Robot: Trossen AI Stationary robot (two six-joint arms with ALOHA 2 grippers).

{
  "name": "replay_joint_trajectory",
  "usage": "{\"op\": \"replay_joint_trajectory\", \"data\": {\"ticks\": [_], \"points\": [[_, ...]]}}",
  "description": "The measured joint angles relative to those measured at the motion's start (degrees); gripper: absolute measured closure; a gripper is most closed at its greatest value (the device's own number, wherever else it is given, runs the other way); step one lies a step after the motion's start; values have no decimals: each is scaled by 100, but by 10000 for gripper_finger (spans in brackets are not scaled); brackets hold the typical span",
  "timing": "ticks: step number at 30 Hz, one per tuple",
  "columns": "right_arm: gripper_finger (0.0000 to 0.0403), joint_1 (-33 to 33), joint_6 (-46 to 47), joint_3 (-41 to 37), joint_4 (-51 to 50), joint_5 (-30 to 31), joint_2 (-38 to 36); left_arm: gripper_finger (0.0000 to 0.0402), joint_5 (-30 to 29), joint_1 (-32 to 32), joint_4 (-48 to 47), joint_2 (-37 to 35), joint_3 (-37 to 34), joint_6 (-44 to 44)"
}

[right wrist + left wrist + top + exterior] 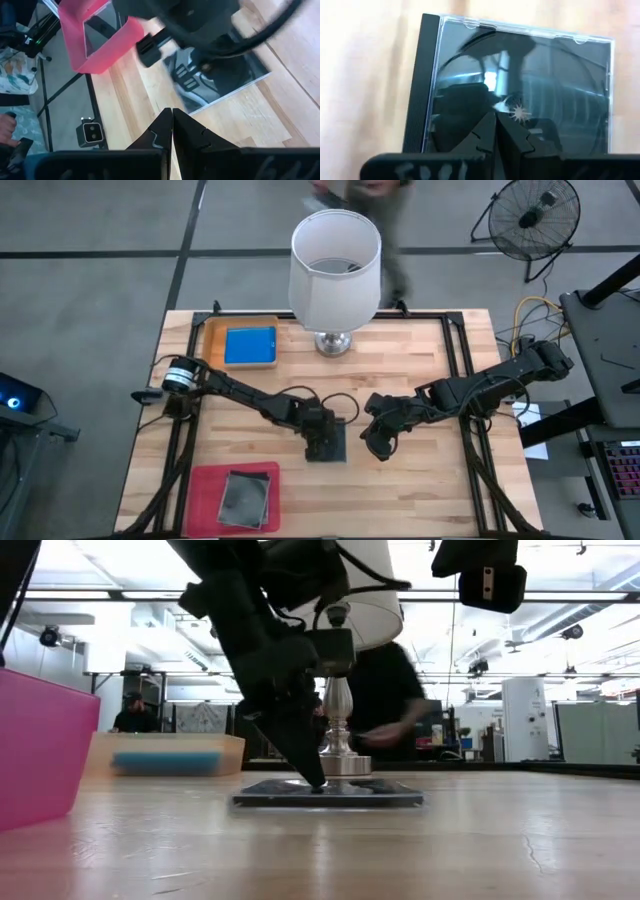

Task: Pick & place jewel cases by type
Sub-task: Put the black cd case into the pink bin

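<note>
A dark grey-transparent jewel case [330, 444] lies flat on the table's middle, also in the low view [330, 797] and the left wrist view [520, 85]. My left gripper [324, 446] is shut, its tips on this case. My right gripper [379, 448] is shut with nothing in it. It hangs above the table just right of the case, and its wrist view shows its shut tips [172, 112]. A blue jewel case [250, 345] lies in the orange tray [212, 340]. Another dark case [245, 498] lies in the magenta tray [205, 485]. My left gripper rests its shut fingertips [316, 780] on the dark case's top face [520, 107], near its middle. The fingers come steeply from above, slanting from the table's left. The case lies flat on the table.
A lamp [335, 270] with a white shade stands at the table's far middle, its base [345, 765] right behind the case. A person [390, 700] stands beyond the far edge. There is bare wood at the near right.
</note>
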Motion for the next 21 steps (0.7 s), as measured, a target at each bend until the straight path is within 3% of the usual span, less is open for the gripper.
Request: {"op": "replay_joint_trajectory", "data": {"ticks": [10,17,21], "points": [[394,2,5,0,-7,-4,-7,402,-54,296,-1099,-224,824,573],[395,2,-15,7,-109,-4,-81,402,41,278,-2329,-598,1614,538],[395,2,-21,7,-217,16,-149,402,37,229,-3020,-929,1719,358]]}}
